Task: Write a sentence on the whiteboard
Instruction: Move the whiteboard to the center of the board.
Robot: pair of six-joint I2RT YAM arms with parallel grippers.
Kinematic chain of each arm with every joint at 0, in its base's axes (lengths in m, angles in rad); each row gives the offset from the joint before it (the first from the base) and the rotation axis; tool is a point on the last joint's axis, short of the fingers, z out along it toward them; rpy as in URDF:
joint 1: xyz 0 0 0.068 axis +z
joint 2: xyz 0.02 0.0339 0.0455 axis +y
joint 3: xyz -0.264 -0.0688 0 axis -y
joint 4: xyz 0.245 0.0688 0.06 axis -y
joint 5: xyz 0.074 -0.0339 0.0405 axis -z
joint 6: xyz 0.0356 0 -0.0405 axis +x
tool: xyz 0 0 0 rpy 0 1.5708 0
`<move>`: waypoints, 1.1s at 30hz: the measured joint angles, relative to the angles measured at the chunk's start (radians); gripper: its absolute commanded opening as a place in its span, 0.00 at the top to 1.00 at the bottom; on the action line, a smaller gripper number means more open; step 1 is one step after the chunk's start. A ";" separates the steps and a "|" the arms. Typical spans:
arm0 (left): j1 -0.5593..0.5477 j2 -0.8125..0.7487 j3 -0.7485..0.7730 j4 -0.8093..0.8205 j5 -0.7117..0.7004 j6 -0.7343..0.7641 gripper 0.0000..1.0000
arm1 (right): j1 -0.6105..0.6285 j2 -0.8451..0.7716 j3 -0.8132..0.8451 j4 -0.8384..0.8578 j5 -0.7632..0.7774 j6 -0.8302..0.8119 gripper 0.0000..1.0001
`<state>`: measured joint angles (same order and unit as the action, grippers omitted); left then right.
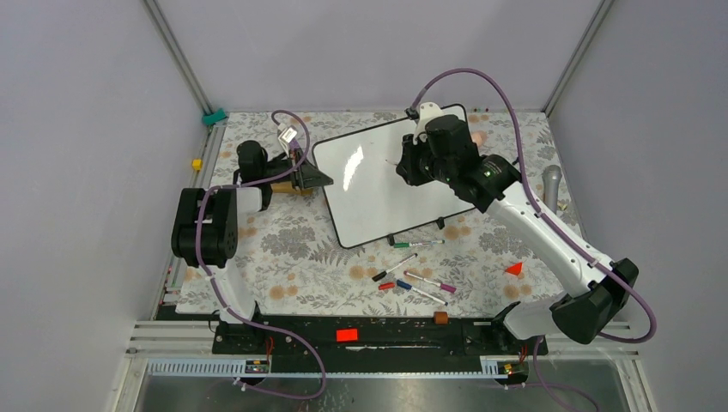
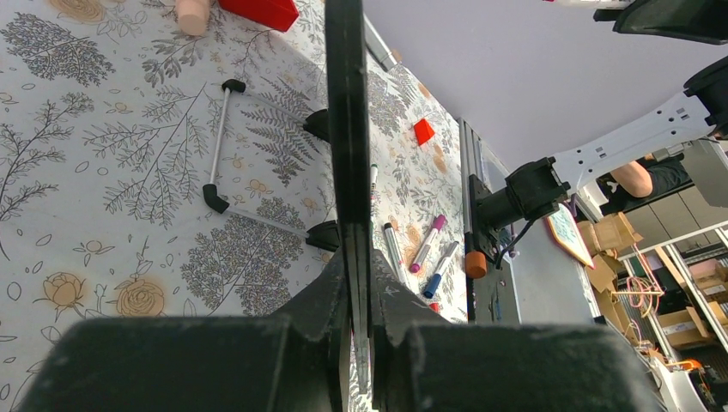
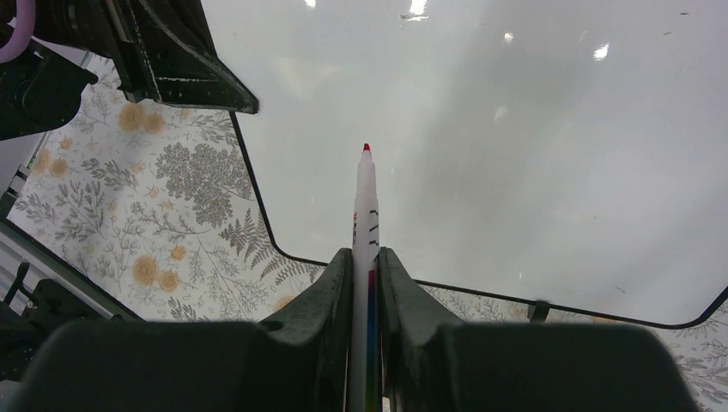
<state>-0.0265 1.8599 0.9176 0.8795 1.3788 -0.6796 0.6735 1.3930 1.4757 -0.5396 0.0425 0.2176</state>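
Nearest, loose markers point(image 1: 414, 279) lie on the floral table point(image 1: 283, 249). Beyond them the whiteboard point(image 1: 378, 189) sits mid-table, slightly turned; left jaws pinch its left rim, and right jaws, above its far side, pinch a red-tipped marker point(image 3: 366, 215).

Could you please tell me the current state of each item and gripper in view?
whiteboard: blank, left edge clamped.
red marker: uncapped, tip over the whiteboard, contact unclear.
left gripper: shut on the whiteboard's edge.
right gripper: shut on the red marker.
spare markers: lying loose, not in use.
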 measured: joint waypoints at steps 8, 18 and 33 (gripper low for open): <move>-0.011 0.001 0.043 -0.090 0.009 0.060 1.00 | 0.000 -0.046 -0.023 0.001 0.021 -0.003 1.00; -0.011 0.007 0.083 -0.209 0.021 0.136 1.00 | 0.000 -0.077 -0.048 0.007 0.029 -0.015 1.00; -0.003 0.011 0.043 -0.109 0.024 0.068 1.00 | 0.000 -0.174 -0.125 0.008 0.073 -0.015 1.00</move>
<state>-0.0292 1.8706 0.9604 0.7704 1.4033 -0.6117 0.6735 1.2190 1.3506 -0.5316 0.1158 0.2024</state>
